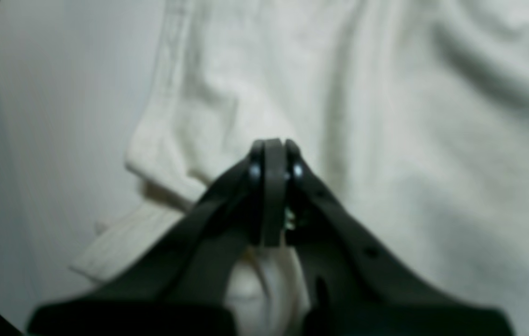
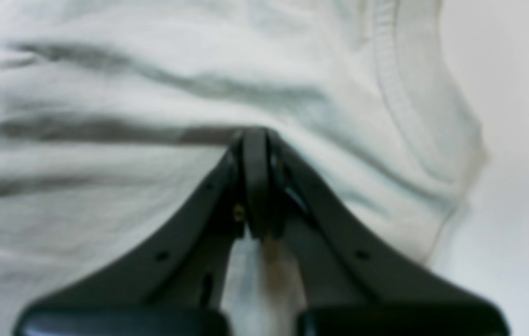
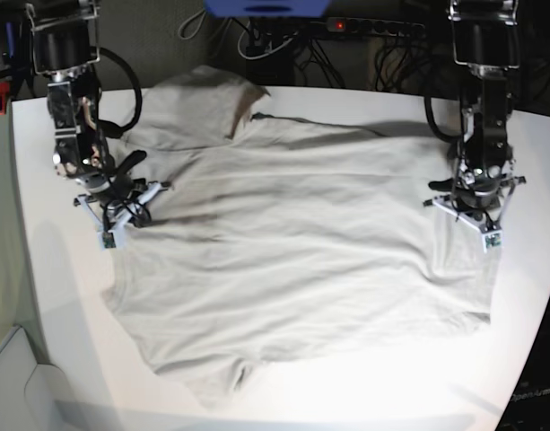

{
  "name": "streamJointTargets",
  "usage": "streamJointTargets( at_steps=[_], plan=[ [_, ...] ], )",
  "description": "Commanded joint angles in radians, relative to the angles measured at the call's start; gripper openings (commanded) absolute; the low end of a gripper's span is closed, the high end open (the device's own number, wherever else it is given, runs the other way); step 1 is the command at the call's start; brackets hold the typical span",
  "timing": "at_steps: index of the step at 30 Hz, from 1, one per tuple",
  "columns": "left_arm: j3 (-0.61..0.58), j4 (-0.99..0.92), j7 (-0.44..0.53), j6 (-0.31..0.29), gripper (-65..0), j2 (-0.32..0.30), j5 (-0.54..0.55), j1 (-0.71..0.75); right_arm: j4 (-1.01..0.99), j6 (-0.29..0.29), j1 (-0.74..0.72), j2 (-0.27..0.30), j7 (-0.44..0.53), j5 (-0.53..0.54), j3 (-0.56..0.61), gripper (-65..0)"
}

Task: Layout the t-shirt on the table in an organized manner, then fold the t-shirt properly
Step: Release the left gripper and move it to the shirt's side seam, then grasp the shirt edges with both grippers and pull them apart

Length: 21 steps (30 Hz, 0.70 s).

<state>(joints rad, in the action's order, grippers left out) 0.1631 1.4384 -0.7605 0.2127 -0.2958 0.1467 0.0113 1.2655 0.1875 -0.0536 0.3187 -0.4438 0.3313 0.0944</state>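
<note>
The light grey-beige t-shirt (image 3: 292,242) lies spread over the white table (image 3: 50,296), wrinkled, with one sleeve bunched at the far left. My left gripper (image 3: 469,205) points down at the shirt's right edge. Its tips (image 1: 272,142) are shut and pinch the t-shirt (image 1: 385,140) beside a hemmed edge, with bare table (image 1: 35,140) to the left. My right gripper (image 3: 124,205) stands at the shirt's left edge. Its tips (image 2: 257,133) are shut on the t-shirt (image 2: 105,210), and a dark crease runs sideways from them. The table (image 2: 516,140) shows at right.
A power strip (image 3: 373,27) and cables run behind the table's far edge. A blue object (image 3: 266,7) sits at the top middle. The table's right edge passes close to the left arm.
</note>
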Motion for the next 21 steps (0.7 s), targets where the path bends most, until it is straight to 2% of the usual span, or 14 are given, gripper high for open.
streamJointTargets(
  at_steps=[1, 12, 17, 21],
  plan=[
    [0.008, 0.023, 0.017, 0.003, -64.6, -0.009, -0.006, -0.006, -0.020, -0.007, -0.018, 0.024, -0.066, -0.033, -0.005, -65.0],
    [0.013, 0.072, 0.016, 0.003, -64.6, -0.006, -0.005, 0.060, -0.114, -0.007, -0.156, 0.046, -0.069, -0.033, 0.003, -65.0],
    [0.006, 0.058, 0.020, 0.003, -64.6, -0.006, -0.011, 0.002, -0.085, -0.007, -0.147, 0.047, -0.074, -0.033, -0.005, -65.0],
    [0.005, -0.032, 0.023, 0.003, -64.6, -0.001, -0.009, -0.072, 0.070, -0.007, -0.056, 0.058, -0.077, -0.033, -0.005, -65.0]
  ],
)
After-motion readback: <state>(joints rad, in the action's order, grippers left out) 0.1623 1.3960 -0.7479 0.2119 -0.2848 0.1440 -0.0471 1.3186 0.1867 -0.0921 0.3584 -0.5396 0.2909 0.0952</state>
